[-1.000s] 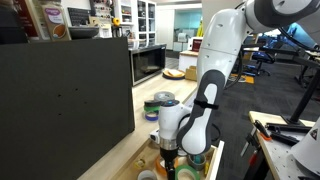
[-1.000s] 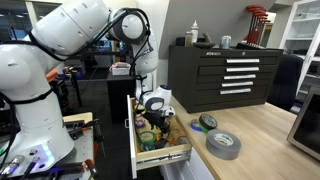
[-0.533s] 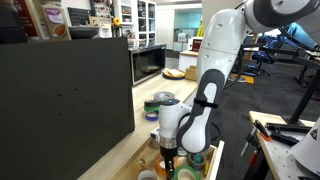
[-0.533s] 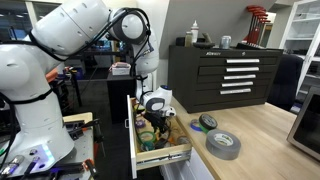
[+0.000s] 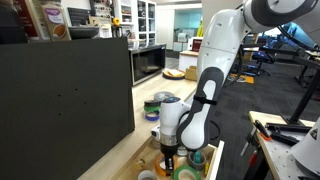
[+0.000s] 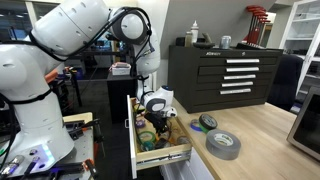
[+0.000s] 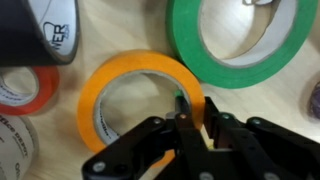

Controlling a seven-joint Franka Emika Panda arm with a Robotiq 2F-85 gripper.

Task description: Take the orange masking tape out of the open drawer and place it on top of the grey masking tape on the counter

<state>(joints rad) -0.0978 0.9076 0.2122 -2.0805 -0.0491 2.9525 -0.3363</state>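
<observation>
Orange masking tape (image 7: 135, 68), green roll (image 7: 235, 75) inside drawer (image 6: 163, 153)

wrist camera close overhead; exteriors share the drawer (image 6: 163, 153)

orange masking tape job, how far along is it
Done: the drawer is open and the arm is down inside it. In hand: in the wrist view the jaws sit at the rim of the orange masking tape, which lies flat among other rolls; whether they grip it I cannot tell. Left: lifting it out and setting it on the grey masking tape on the counter.
</observation>
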